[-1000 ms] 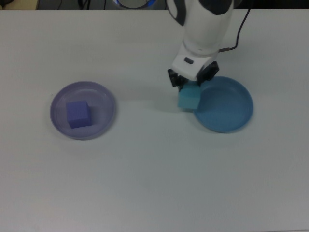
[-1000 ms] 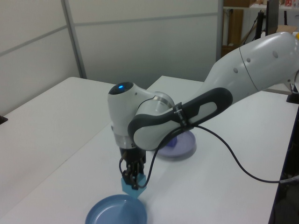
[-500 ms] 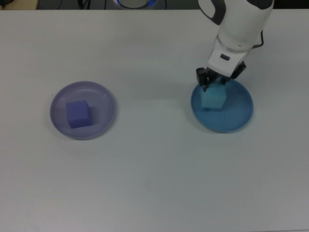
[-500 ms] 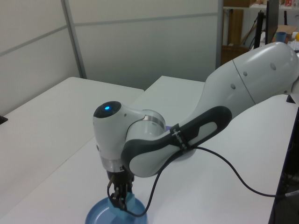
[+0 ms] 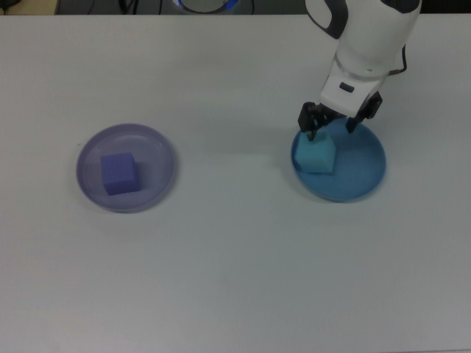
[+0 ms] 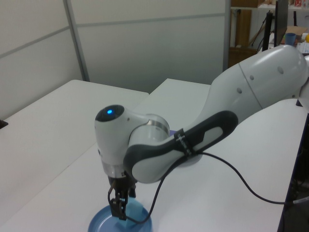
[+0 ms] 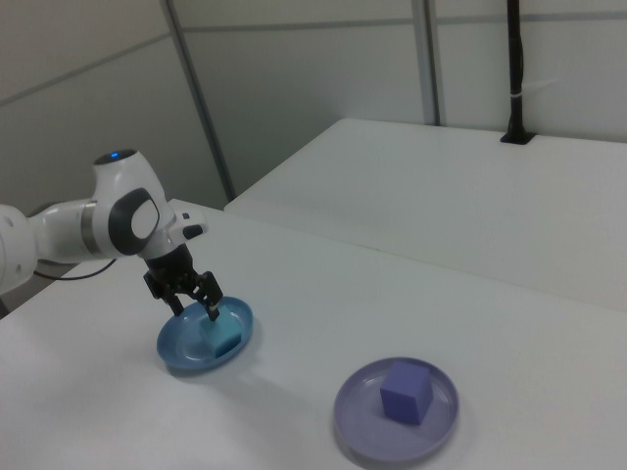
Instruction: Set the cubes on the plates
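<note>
The white bench (image 5: 221, 279) is a plain matte surface; a second white table (image 7: 470, 186) stands behind it before pale panelled walls (image 7: 294, 69), and a black post (image 7: 515, 69) rises at that table's far edge in the right view. The arm (image 6: 217, 116), white with dark joints and a black cable (image 6: 241, 174), reaches down over the blue plate (image 5: 360, 180). The lavender plate (image 5: 158, 154) lies well apart, toward the top view's left, and carries the purple cube (image 5: 119, 173) near its centre. The turquoise cube (image 5: 315, 154) sits on the blue plate, toward the rim at the top view's left. The claw (image 5: 338, 125) hangs just above that cube, fingers spread apart and released, holding nothing.
</note>
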